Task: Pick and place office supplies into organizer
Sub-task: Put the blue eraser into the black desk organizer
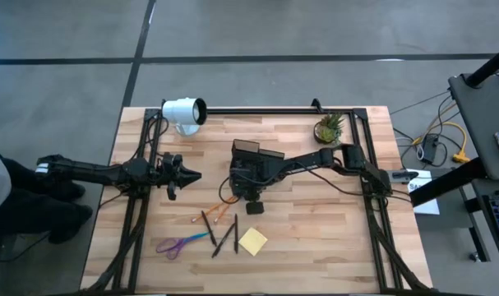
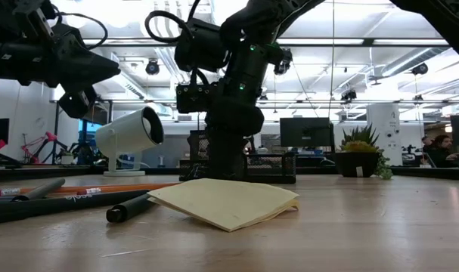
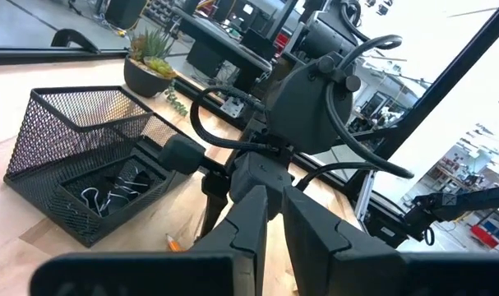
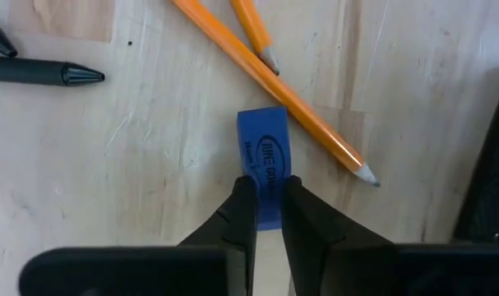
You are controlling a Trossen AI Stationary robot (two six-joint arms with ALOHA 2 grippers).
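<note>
My right gripper [image 4: 265,215] points down at the table just in front of the black mesh organizer [image 1: 249,161] and is shut just above a small blue eraser [image 4: 262,152]. Two orange pencils [image 4: 282,86] and a black pen [image 4: 43,72] lie on the wood just past the eraser. The yellow sticky-note pad [image 1: 252,241], two black pens [image 1: 225,238] and the purple-and-blue scissors [image 1: 180,244] lie flat nearer the front edge. My left gripper [image 1: 193,175] hovers shut at the table's left, pointing level toward the organizer, holding nothing. My right gripper holds nothing, its two fingers closed over the eraser. The fingers come steeply from above. The eraser lies flat on the wood, most of its length reaching out past the fingertips.
A white cylindrical lamp [image 1: 183,113] stands at the far left and a small potted plant [image 1: 329,128] at the far right. Binder clips [image 3: 109,193] lie in the organizer's low compartment. Bare wood stretches along the table's right side.
</note>
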